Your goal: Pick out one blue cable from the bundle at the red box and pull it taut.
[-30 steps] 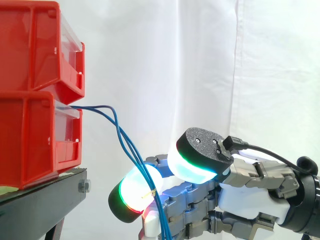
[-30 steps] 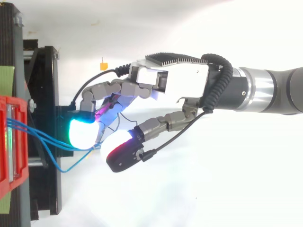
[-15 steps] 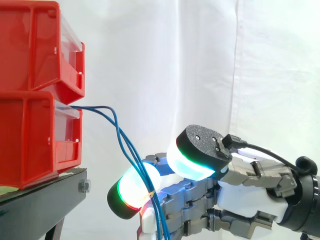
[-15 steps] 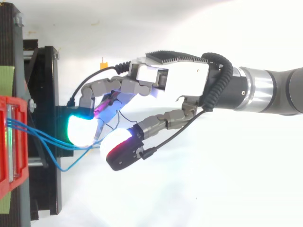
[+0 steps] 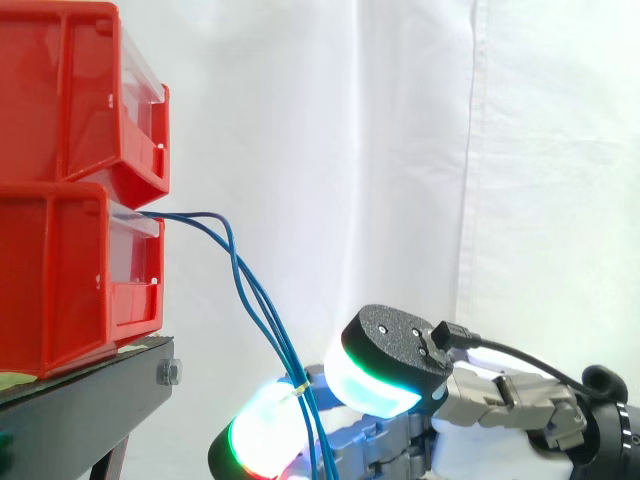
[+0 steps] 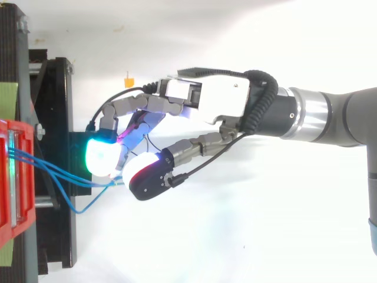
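Where the blue cables point(image 5: 233, 250) leave the lower red bin point(image 5: 70, 280) at the edge of the black stand point(image 5: 90, 400), they slope down to the hand point(image 5: 385, 365). From above, the hand point(image 6: 218, 103) pinches these cables between its glowing pads near the stand's edge. One strand loops slack.

White-grey hand point(image 6: 221, 103), glowing-tipped fingers point(image 6: 126, 109)

Bins point(image 5: 60, 270) on stand point(image 5: 80, 410), cables point(image 5: 205, 213) between, hand point(image 6: 218, 103) right
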You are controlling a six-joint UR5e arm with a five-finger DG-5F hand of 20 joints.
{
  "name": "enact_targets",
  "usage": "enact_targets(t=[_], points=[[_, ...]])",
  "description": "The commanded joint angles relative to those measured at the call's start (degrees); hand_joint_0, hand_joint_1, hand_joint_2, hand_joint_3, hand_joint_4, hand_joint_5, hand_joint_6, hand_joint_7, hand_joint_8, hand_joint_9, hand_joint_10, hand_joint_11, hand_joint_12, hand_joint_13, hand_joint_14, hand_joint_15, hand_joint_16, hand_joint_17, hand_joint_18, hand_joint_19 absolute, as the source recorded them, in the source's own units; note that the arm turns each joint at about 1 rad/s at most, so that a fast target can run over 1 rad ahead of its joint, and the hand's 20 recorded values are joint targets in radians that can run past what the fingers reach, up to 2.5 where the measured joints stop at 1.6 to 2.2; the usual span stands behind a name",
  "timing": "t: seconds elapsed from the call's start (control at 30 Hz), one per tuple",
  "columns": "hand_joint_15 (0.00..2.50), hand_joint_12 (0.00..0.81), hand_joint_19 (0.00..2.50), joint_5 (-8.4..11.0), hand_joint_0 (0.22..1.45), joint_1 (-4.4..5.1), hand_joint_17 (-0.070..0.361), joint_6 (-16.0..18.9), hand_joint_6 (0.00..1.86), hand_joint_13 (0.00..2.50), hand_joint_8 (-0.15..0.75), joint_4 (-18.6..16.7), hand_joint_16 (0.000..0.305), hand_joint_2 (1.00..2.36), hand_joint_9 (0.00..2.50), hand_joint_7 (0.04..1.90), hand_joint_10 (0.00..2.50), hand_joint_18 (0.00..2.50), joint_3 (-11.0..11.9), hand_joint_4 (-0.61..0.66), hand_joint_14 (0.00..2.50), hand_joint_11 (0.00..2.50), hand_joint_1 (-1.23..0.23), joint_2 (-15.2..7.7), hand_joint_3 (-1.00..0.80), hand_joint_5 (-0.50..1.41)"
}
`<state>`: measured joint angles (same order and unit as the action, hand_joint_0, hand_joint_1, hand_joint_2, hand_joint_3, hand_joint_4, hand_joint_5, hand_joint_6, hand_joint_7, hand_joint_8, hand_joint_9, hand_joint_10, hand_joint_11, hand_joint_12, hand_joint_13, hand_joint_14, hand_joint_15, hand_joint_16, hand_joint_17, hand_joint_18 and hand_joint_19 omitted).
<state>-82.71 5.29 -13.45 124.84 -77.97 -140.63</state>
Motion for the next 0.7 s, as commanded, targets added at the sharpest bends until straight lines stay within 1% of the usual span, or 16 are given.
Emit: enact_targets(t=[0.0,0.13,0.17,0.27,0.4,0.47,0.53,0.57,0.67], points=[[0.44,0.357,0.61,0.27,0.59,0.33,0.111,1.67,0.50,0.86,0.287,-0.39,0.049,1.01,0.91,1.12,0.01,0.74,0.19,0.23,0.02,0.41,-0.61,-0.34,-0.43,-0.11],[0.44,0.356,0.61,0.71,0.59,0.42,0.110,2.29,0.50,0.87,0.285,-1.44,0.049,1.01,0.91,1.13,0.01,0.74,0.28,0.23,0.01,0.42,-0.61,-0.34,-0.43,-0.11],[0.44,0.355,0.61,1.06,0.59,0.68,0.111,2.73,0.50,0.86,0.284,-2.32,0.049,1.01,0.91,1.13,0.01,0.75,0.28,0.23,0.02,0.41,-0.61,-0.43,-0.43,-0.11],[0.44,0.356,0.61,1.32,0.59,0.86,0.111,3.43,0.50,0.87,0.285,-3.29,0.049,1.01,0.91,1.12,0.01,0.75,0.28,0.23,0.01,0.41,-0.61,-0.43,-0.43,-0.11],[0.44,0.355,0.61,1.32,0.59,1.21,0.111,4.05,0.50,0.87,0.285,-3.73,0.049,1.01,0.91,1.13,0.01,0.75,0.28,0.23,0.01,0.41,-0.62,-0.43,-0.43,-0.11],[0.44,0.357,0.61,1.67,0.59,1.47,0.110,4.22,0.50,0.87,0.283,-3.81,0.049,1.01,0.91,1.13,0.01,0.75,0.54,0.23,0.01,0.41,-0.62,-0.34,-0.43,-0.11],[0.44,0.355,0.61,1.32,0.59,1.65,0.111,4.22,0.50,0.87,0.285,-3.81,0.049,1.01,0.91,1.13,0.01,0.75,0.63,0.23,0.01,0.41,-0.62,-0.43,-0.43,-0.11],[0.44,0.355,0.61,1.32,0.59,1.91,0.111,4.22,0.50,0.87,0.283,-3.99,0.049,1.01,0.91,1.13,0.01,0.75,0.63,0.22,0.01,0.41,-0.62,-0.43,-0.42,-0.11],[0.44,0.354,0.62,1.23,0.62,2.00,0.110,4.22,0.50,0.87,0.283,-4.17,0.049,1.01,0.91,1.15,0.01,0.75,0.63,0.22,0.01,0.41,-0.64,-0.43,-0.37,-0.11]])
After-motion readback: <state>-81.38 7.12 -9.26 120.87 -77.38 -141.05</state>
